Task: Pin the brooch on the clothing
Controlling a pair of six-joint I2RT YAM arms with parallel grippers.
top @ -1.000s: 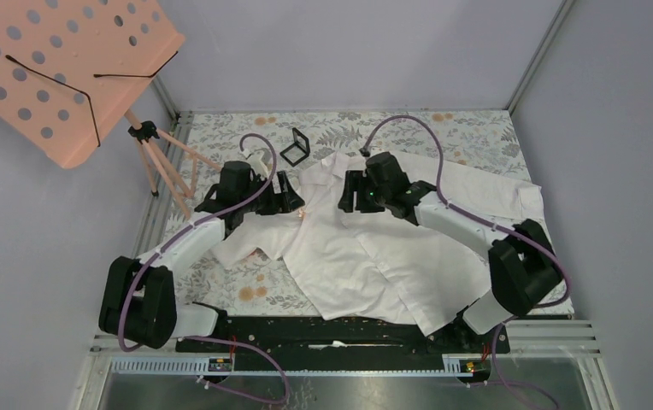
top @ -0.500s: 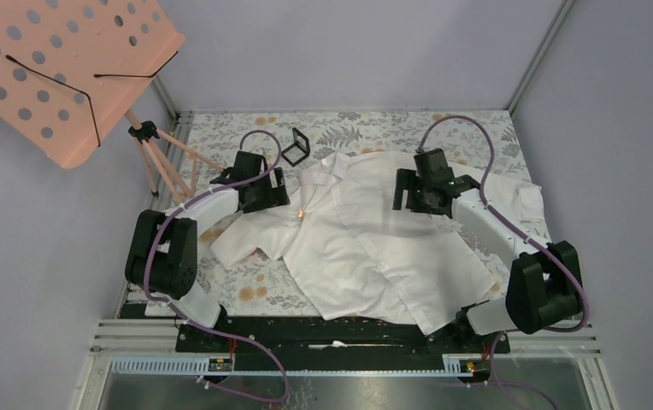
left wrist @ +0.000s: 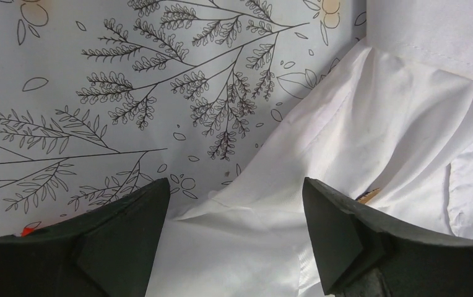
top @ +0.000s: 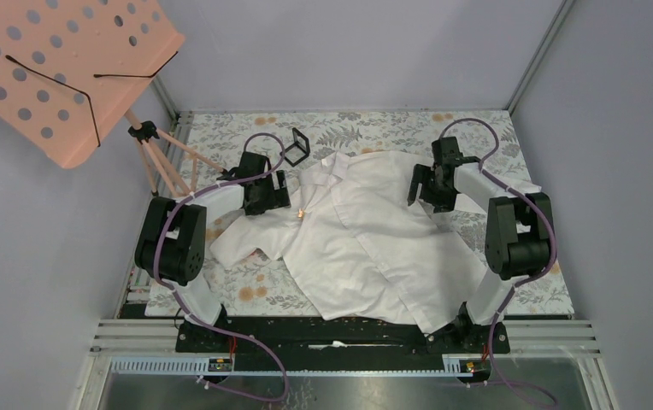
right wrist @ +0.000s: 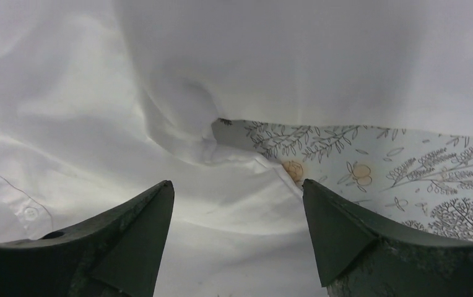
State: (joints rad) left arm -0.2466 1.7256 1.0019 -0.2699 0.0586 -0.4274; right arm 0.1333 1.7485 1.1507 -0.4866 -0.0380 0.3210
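Right gripper (right wrist: 237,187) withdrawn from shirt (top: 366,248) centre to its right side, left gripper (left wrist: 235,187) slightly retracted, both open, empty, elbows folded high, brooch (top: 302,213) on shirt front near left gripper.

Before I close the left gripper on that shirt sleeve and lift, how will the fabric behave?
The shirt is probably floppy: it lies creased and folded, so it should drape and trail rather than lift flat. It looks thin, likely light, and may slide over the floral tablecloth when tugged.

I see a floral cloth (top: 246,295) under me, a black case (top: 296,147) near the desk's far edge, and a pink stand (top: 58,68) beyond its far-left corner.
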